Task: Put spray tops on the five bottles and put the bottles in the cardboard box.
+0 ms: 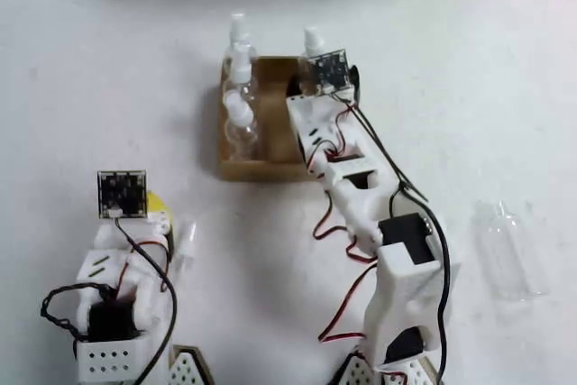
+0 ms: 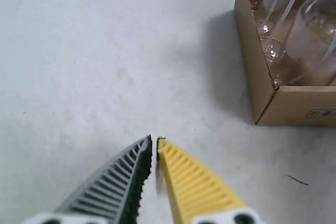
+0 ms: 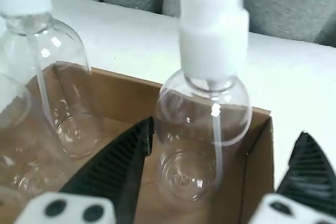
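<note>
The cardboard box (image 1: 270, 167) stands mid-table. Three clear bottles with white spray tops (image 1: 240, 71) line its left wall. Another capped bottle (image 3: 202, 129) stands upright in the far right corner of the box (image 3: 126, 90), between the open fingers of my right gripper (image 3: 227, 128), which touch nothing. In the high view that bottle (image 1: 314, 42) rises just beyond the right gripper (image 1: 305, 96). One uncapped clear bottle (image 1: 509, 250) lies on the table at the right. My left gripper (image 2: 155, 141) is shut and empty over bare table, near the box corner (image 2: 265, 95).
A loose white spray top (image 1: 187, 242) lies beside the left arm, whose yellow finger (image 1: 159, 204) shows at the lower left. The right arm (image 1: 370, 205) with its red and black cables stretches from the front edge to the box. Grey chairs stand behind the table.
</note>
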Available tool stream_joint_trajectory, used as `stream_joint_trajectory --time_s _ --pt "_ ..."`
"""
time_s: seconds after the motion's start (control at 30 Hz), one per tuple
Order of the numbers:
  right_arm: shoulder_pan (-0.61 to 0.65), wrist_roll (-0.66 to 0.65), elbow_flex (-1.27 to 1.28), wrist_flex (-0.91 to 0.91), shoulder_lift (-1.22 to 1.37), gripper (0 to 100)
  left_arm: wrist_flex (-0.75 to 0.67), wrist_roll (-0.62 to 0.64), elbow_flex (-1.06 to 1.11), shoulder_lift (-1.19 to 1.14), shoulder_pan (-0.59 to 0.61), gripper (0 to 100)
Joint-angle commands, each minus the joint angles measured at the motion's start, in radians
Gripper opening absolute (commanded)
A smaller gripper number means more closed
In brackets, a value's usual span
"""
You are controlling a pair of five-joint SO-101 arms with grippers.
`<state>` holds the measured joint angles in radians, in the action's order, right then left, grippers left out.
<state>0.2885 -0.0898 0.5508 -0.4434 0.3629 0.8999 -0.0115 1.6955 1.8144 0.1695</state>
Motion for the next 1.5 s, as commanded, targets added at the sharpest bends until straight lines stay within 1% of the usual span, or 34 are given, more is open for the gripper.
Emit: stream_joint_trajectory --time_s 0.0,0.1,0.27,0.37,0.5,0.73,0.97,1.13,1.33,1.47 --pt "0.005 0.0 -0.029 0.004 -0.044 34.4 -0.035 -0.012 -0.002 0.01 -0.008 2" --pt "0.008 0.0 -0.029 0.004 -0.044 35.1 -0.035 -0.012 -0.002 0.01 -0.008 2" --pt "0.015 0.0 -0.023 0.005 -0.044 40.9 -0.035 -0.012 -0.002 0.01 -0.008 2" --pt "0.021 0.002 -0.023 0.005 -0.044 40.9 -0.035 -0.012 -0.002 0.01 -0.008 2" --pt "0.021 0.078 -0.026 0.004 -0.045 40.9 -0.035 -0.012 -0.002 0.01 -0.008 2" --pt "0.022 0.084 -0.025 0.002 -0.045 40.9 -0.035 -0.012 -0.002 0.01 -0.008 2" --pt "0.03 0.086 0.037 0.002 -0.134 40.9 -0.035 -0.012 -0.002 0.01 -0.008 2" --pt "0.03 0.086 0.044 0.007 -0.14 40.9 -0.037 -0.012 -0.002 0.01 -0.008 2" --pt "0.03 0.086 0.098 0.007 -0.177 40.9 -0.037 -0.012 -0.002 0.01 -0.008 2" --pt "0.024 0.083 0.163 0.007 -0.254 40.9 -0.037 -0.012 -0.002 0.01 -0.008 2"
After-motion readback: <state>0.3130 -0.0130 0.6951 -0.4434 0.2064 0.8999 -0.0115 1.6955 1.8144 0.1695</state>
